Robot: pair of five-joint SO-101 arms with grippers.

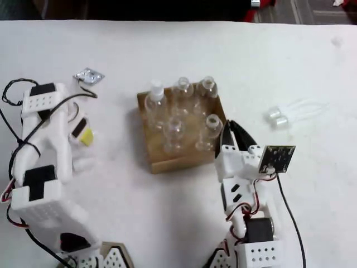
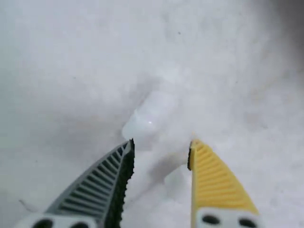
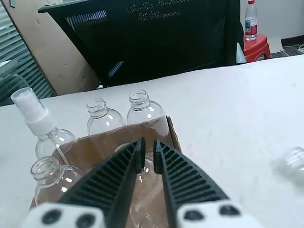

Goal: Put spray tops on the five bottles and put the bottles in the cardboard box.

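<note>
The cardboard box (image 1: 158,163) at mid-table holds five clear bottles. The back-left bottle (image 1: 154,103) wears a white spray top (image 3: 29,111); the other bottles (image 1: 173,132) (image 3: 142,110) have bare necks. My right gripper (image 1: 230,127) (image 3: 148,145) hangs over the box's right side above a bare-necked bottle, its black fingers nearly touching with nothing between them. My left gripper (image 2: 161,149) (image 1: 83,129) is open, low over the table at the left. A white spray top (image 2: 149,121) lies just ahead of its grey and yellow fingertips. Two more spray tops (image 1: 278,117) lie right of the box.
A small shiny circuit board is mounted on the left arm. A black office chair (image 3: 156,38) stands beyond the table's far edge. Bare white tabletop (image 1: 312,184) stretches right of the right arm and in front of the box.
</note>
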